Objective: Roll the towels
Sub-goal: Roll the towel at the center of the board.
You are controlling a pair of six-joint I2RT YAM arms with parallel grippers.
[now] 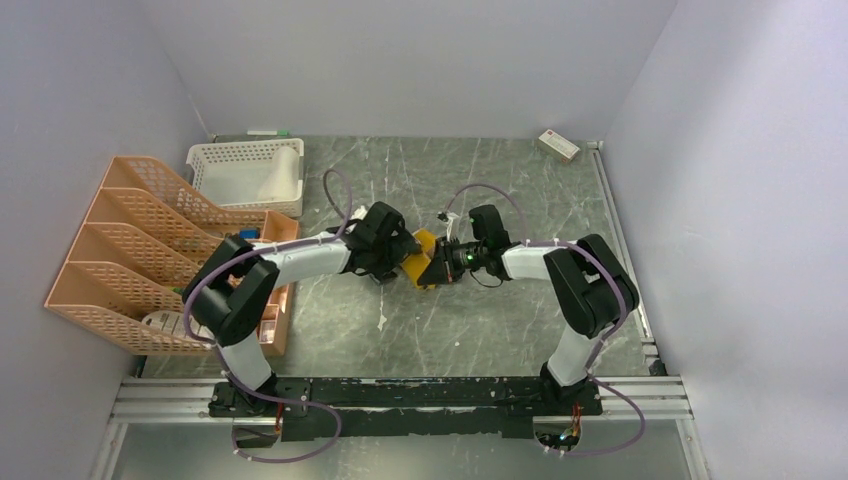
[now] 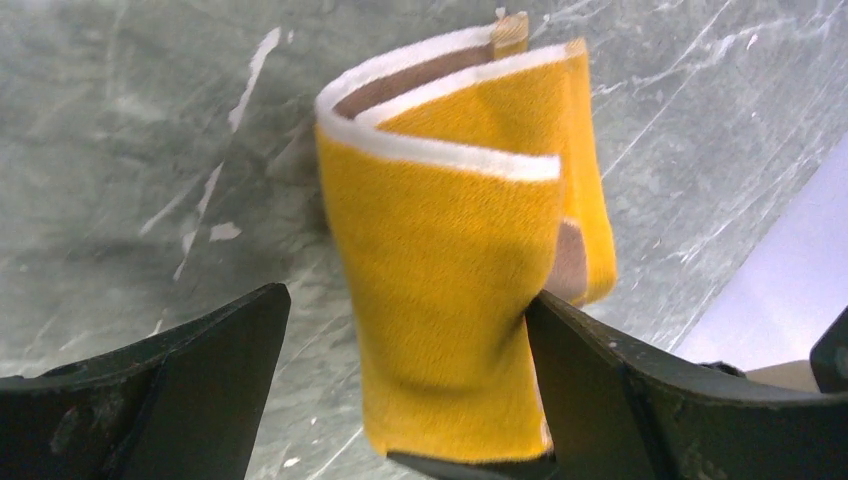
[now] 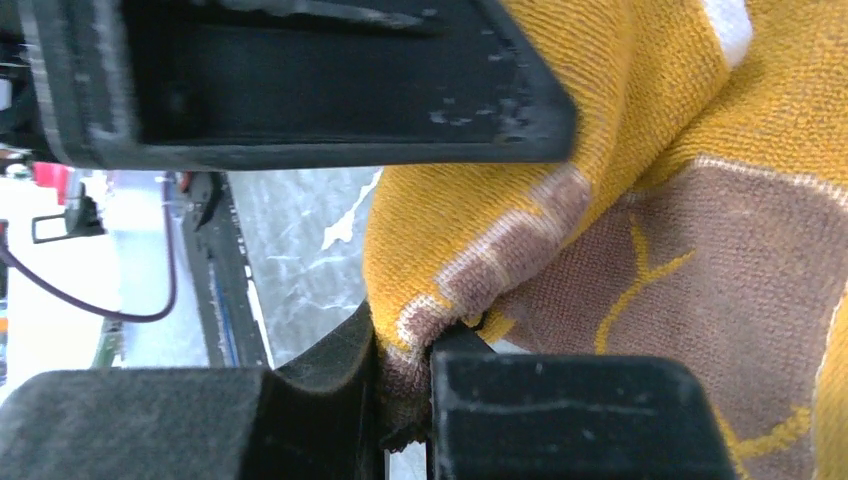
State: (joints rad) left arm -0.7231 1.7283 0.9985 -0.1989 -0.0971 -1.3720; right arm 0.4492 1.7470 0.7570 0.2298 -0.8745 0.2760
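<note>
The mustard-yellow towel [image 1: 424, 258] with brown markings is a short fat roll held between both grippers at the table's middle. In the left wrist view the towel roll [image 2: 450, 260] stands between my left gripper's [image 2: 407, 295] spread fingers. The right finger [image 2: 600, 380] touches it and the left finger [image 2: 200, 370] stands apart. My right gripper [image 3: 405, 385] is shut on a brown-edged fold of the towel [image 3: 600, 130]. The off-white towel [image 1: 284, 172] lies rolled in the white basket [image 1: 225, 152].
A peach mesh file organizer [image 1: 130, 250] stands along the left wall. A small white-and-red box [image 1: 558, 146] lies at the back right. Metal rails [image 1: 400, 395] run along the near edge, and walls close in on both sides.
</note>
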